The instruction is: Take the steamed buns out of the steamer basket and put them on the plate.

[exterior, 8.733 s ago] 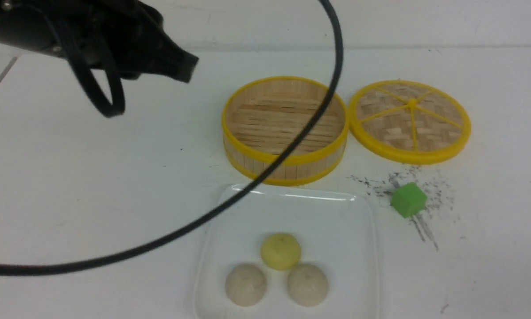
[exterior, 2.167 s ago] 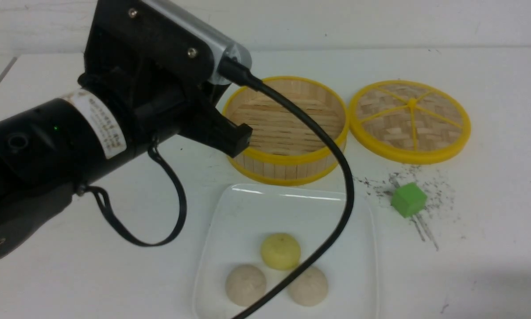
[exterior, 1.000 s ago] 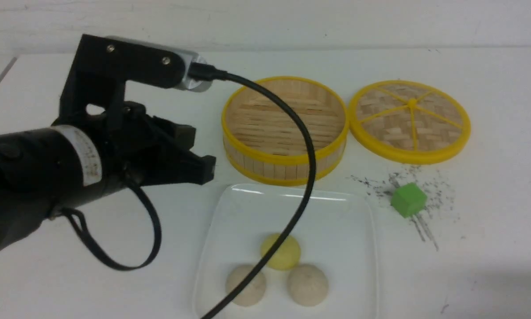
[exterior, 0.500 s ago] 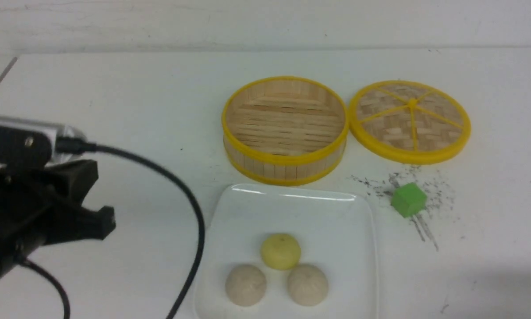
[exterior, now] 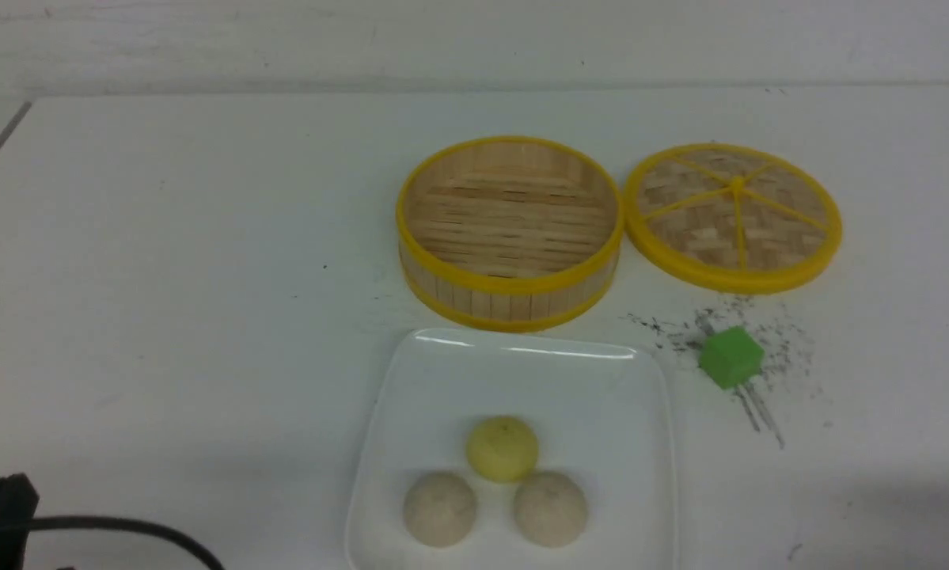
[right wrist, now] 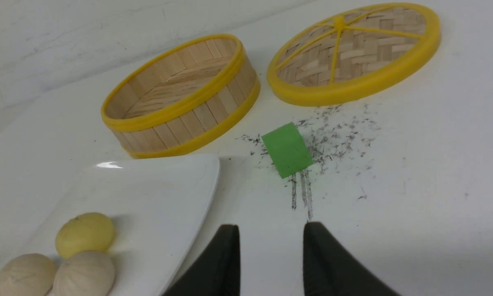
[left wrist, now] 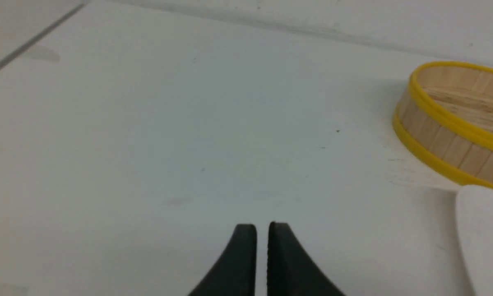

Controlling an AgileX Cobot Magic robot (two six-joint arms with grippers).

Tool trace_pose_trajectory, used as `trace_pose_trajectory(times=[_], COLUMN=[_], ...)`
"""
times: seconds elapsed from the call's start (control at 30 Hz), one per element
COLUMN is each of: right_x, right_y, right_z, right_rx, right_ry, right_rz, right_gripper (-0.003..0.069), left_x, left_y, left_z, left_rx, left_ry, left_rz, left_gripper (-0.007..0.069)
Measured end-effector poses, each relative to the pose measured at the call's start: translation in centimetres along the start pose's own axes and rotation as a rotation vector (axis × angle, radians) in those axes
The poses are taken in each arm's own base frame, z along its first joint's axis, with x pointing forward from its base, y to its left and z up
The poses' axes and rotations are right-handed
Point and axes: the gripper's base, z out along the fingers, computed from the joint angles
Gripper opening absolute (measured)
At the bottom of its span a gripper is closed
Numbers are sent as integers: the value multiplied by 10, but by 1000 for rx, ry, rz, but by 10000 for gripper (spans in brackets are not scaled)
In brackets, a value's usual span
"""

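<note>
Withdrawn to the left of the plate (exterior: 514, 376), the left gripper (left wrist: 262, 226) stands narrowly parted, the right gripper (right wrist: 271, 226) wider, both empty; three steamed buns (exterior: 502, 449) sit plated, though the cable (exterior: 126, 524) could snag them if the arm swings back.

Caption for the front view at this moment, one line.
Three steamed buns sit on the white plate, the bamboo steamer basket empty behind it, its woven lid alongside.

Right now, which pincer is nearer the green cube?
Right. The right pincer hovers nearer the green cube; the left pincer hangs off beyond the plate's left side.
</note>
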Motion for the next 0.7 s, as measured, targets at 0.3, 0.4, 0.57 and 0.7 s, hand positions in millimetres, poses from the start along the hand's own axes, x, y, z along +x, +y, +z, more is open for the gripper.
trace_pose_trajectory(times=[0.3,0.4,0.57,0.7], right_x=[0,0,0,0], right_y=[0,0,0,0], right_z=[0,0,0,0], right_rx=[0,0,0,-2], right_ry=[0,0,0,-1], right_rz=[0,0,-1,-1], right_gripper=[240,240,240,240], left_x=[5,10,16,17], left_y=[9,14,18,17], left_z=[-11,-16,-20,-20], left_rx=[-87,-140,-187,-172], left_ry=[-22,-8,46,59], left_rz=[-10,-25,6,24], left_gripper=[75,81,88,90])
